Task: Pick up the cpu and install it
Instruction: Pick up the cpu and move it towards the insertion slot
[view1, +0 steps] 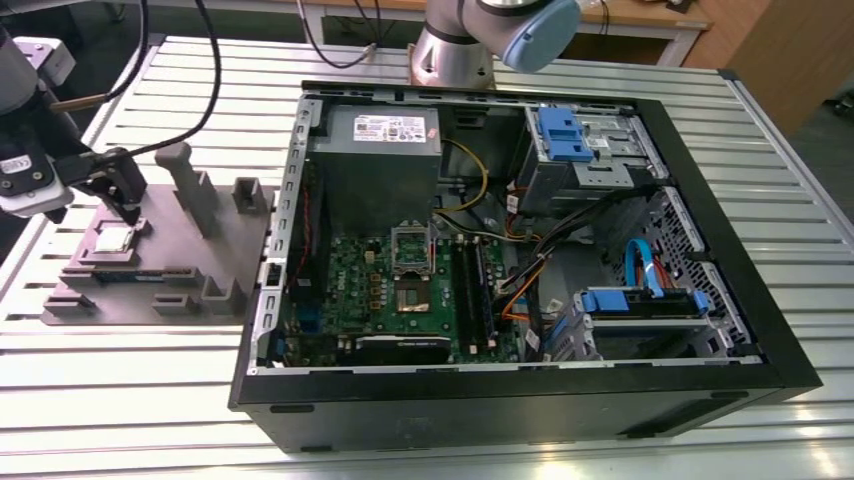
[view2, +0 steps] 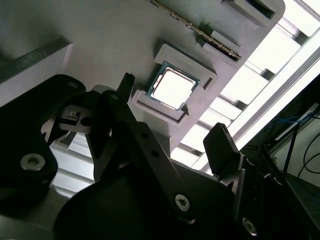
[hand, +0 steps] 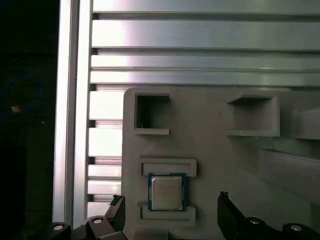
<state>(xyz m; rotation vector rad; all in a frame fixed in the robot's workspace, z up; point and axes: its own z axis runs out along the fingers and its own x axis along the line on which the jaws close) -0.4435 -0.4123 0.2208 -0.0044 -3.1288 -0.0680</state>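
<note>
- The cpu (hand: 167, 192) lies flat, shiny top up, in a shallow square recess of a grey fixture plate (hand: 210, 150). A low raised lip borders the recess on two opposite sides.
- In the exterior view the cpu (view1: 114, 238) is at the left edge of the frame, about halfway down, outside the computer case (view1: 747, 330).
- The gripper (hand: 170, 198) hangs over the chip with its jaws spread wide, one black finger (hand: 226, 210) well clear on each side. The gap is much wider than the chip.
- The fingers touch neither the cpu nor the recess lips, and nothing is held between them.
- In the second wrist view the chip (view2: 173, 86) shows bright between the two fingertips (view2: 220, 145), uncovered and seated square in its recess.
- The fixture plate carries other blocks and empty pockets and rests on a slatted aluminium table (view1: 134, 400).
- To the exterior view's right of the plate the case lies open on its side, with a green motherboard (view1: 400, 290) inside.
- The metal socket frame (view1: 411, 268) sits in the middle of that board, well apart from the chip.
- A grey power supply box (view1: 378, 150) is above the board in the frame, and blue drive brackets (view1: 567, 135) are at the case's upper right.
</note>
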